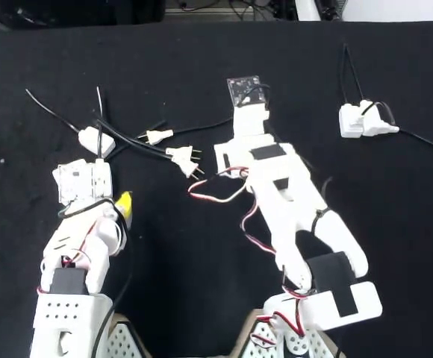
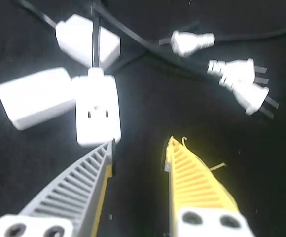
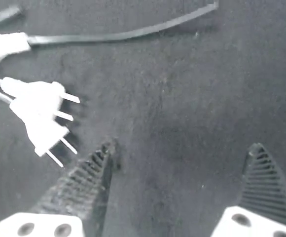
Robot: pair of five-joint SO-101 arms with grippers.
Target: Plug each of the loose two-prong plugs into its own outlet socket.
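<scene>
Although the black table [image 1: 403,224] carries more than one outlet, you have most of the job still ahead, judging by how things lie. Your left arm [image 1: 78,246] sits at the near left of the table, and your right arm [image 1: 291,201] stretches up the middle.

At the far right, a white outlet [image 1: 351,119] seems to have a plug body [image 1: 377,125] seated in it. You could count that one as done, though the seating is too small to confirm.

The left gripper [image 2: 140,143] has its fingers apart and holds nothing. Its gray finger is just beside the end of a white outlet block [image 2: 97,111], whose two slots are bare. A white adapter [image 2: 34,96] lies against that block's side.

The right gripper [image 3: 181,148] is spread wide and empty over the table, near a pair of plugs [image 3: 39,116] lying side by side with their prongs free.

A smaller single plug [image 1: 157,136] lies just beyond that pair. That leaves you three loose plugs, none gripped and none lined up with a socket.
</scene>
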